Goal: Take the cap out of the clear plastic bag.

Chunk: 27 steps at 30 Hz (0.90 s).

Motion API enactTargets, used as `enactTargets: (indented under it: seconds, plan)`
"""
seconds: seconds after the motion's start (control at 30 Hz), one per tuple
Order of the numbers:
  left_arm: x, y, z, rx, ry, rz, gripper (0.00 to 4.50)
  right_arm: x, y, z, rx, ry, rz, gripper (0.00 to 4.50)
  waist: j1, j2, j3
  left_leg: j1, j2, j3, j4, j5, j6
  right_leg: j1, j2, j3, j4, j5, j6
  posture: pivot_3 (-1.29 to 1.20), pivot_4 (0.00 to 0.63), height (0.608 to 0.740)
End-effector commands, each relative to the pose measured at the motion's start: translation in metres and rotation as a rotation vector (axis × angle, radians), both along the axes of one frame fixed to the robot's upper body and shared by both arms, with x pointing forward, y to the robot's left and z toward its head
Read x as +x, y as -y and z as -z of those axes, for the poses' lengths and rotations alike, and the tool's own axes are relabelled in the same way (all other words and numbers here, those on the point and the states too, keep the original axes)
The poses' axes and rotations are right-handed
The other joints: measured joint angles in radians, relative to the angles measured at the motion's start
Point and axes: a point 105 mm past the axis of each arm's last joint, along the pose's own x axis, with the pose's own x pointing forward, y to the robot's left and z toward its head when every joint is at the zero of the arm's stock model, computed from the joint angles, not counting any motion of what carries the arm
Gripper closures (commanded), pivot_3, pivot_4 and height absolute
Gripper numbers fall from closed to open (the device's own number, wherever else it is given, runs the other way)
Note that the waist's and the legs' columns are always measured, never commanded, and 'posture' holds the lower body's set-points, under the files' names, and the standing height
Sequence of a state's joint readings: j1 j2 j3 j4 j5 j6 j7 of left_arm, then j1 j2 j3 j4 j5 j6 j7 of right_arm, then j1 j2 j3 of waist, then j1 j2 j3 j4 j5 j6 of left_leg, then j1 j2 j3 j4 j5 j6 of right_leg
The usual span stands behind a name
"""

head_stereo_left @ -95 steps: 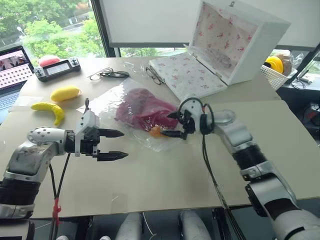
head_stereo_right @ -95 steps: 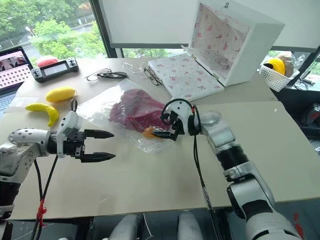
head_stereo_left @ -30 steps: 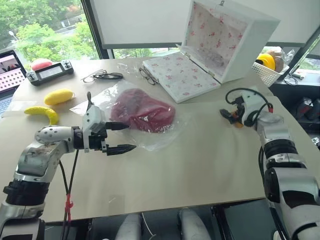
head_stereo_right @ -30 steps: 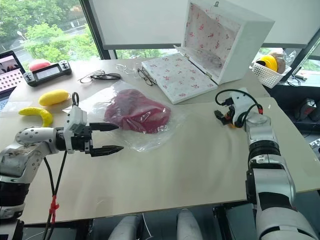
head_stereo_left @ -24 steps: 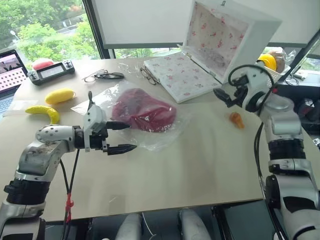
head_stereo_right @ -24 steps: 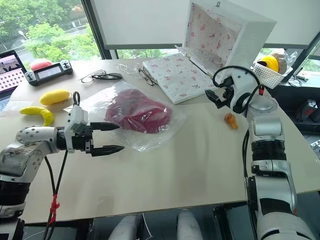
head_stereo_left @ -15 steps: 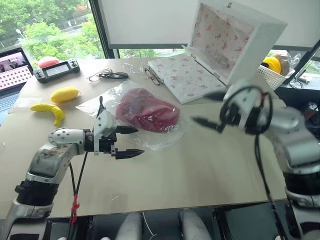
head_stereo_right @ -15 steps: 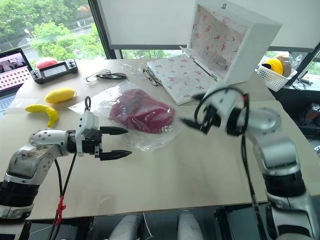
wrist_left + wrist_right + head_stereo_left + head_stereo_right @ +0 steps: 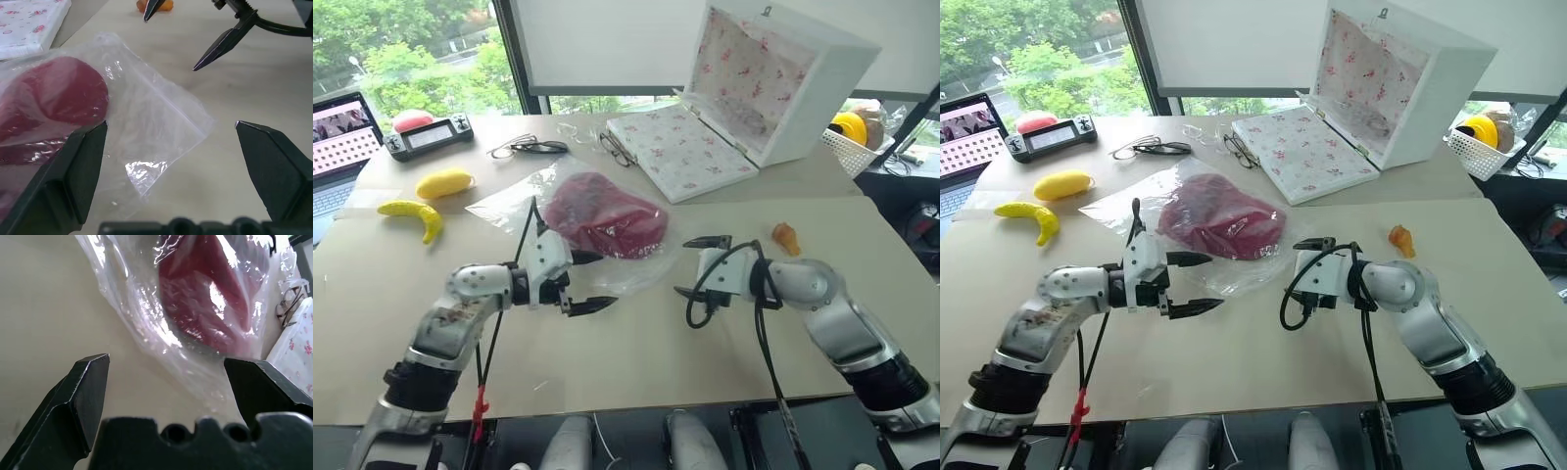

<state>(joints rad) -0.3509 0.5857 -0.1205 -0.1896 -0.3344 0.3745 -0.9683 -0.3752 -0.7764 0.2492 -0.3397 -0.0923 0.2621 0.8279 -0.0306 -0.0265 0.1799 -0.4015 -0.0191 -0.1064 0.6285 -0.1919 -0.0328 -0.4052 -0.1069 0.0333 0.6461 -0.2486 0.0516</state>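
Dark red fabric shows through glossy wrinkled plastic: we see the cap (image 9: 605, 225) lying inside the clear plastic bag (image 9: 641, 272), which rests flat on the beige table (image 9: 724, 352) between our two arms. Our left pincer (image 9: 585, 282) hangs at the bag's near left edge with its black fingers spread wide and nothing between them; one finger lies over the plastic, the other over bare table. Our right pincer (image 9: 695, 266) hangs just beside the bag's right edge, fingers likewise spread apart and empty. In the left wrist view the bag's loose corner (image 9: 171, 127) lies between the left fingers, with the right pincer's tips beyond it.

Around the bag, a small orange toy (image 9: 785, 237) sits on the table behind the right arm, well apart from the bag. Behind the bag stands a white box (image 9: 744, 98) with floral lining, its lid open. Two pairs of glasses (image 9: 530, 148) lie near it. To the left lie a banana (image 9: 411, 215), a yellow lemon-like fruit (image 9: 443, 182), a handheld game console (image 9: 431, 135) and a laptop (image 9: 337, 147). A white basket (image 9: 852, 137) stands at far right.
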Motion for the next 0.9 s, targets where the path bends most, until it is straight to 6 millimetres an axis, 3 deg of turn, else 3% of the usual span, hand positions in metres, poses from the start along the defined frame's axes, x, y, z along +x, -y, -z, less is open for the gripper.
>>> enactTargets:
  seconds: [0.03, 0.23, 0.37, 0.47, 0.63, 0.73, 0.9]
  plan:
    - [-0.004, 0.023, 0.005, -0.022, 0.041, -0.005, 0.0, -0.028, 0.015, -0.025, 0.093, -0.035, 0.03, 0.07, 0.008, 0.0, 0.0, 0.0, 0.0, 0.0, 0.0, 0.0, 0.0, 0.0, 0.0, 0.0, 0.0, 0.0, 0.0, 0.0, 0.15, 0.74]
    - [0.005, 0.041, 0.017, -0.044, 0.023, -0.046, 0.0, -0.072, 0.013, -0.029, 0.237, -0.245, 0.023, 0.07, 0.014, -0.001, 0.0, 0.002, 0.0, 0.0, 0.002, 0.0, 0.001, 0.003, 0.0, 0.0, 0.0, -0.001, 0.003, 0.0, 0.15, 0.74]
    - [0.02, 0.045, 0.032, 0.058, 0.079, -0.138, 0.0, -0.082, 0.008, -0.031, 0.272, -0.288, 0.034, 0.07, 0.014, -0.001, 0.0, 0.004, 0.0, 0.0, 0.003, 0.0, 0.001, 0.005, 0.001, 0.0, 0.0, -0.003, 0.008, 0.0, 0.15, 0.74]
    - [0.042, 0.034, 0.046, 0.172, 0.132, -0.319, 0.0, -0.088, 0.002, -0.038, 0.324, -0.301, 0.029, 0.07, 0.018, -0.001, 0.0, 0.005, 0.0, 0.0, 0.005, 0.0, 0.001, 0.009, 0.001, 0.0, 0.0, -0.002, 0.008, 0.0, 0.15, 0.74]
    - [0.053, 0.024, 0.055, 0.225, 0.147, -0.394, 0.0, -0.092, 0.0, -0.041, 0.332, -0.306, 0.04, 0.07, 0.018, -0.001, 0.0, 0.007, 0.0, -0.001, 0.005, 0.0, 0.001, 0.011, 0.001, 0.0, -0.003, -0.002, 0.009, 0.0, 0.15, 0.74]
    - [0.058, 0.023, 0.05, 0.206, 0.16, -0.41, 0.75, -0.091, -0.001, -0.041, 0.339, -0.307, 0.053, 0.0, 0.018, -0.001, 0.0, 0.01, 0.0, -0.001, 0.004, 0.0, 0.001, 0.015, 0.001, 0.0, -0.003, -0.002, 0.01, 0.0, 0.15, 0.74]
    - [0.059, 0.021, 0.043, 0.175, 0.159, -0.417, 2.54, -0.09, 0.001, -0.035, 0.332, -0.316, 0.072, 0.0, 0.016, -0.001, 0.0, 0.012, 0.0, 0.0, 0.004, 0.0, 0.0, 0.016, 0.001, 0.0, -0.003, -0.002, 0.01, 0.0, 0.15, 0.74]
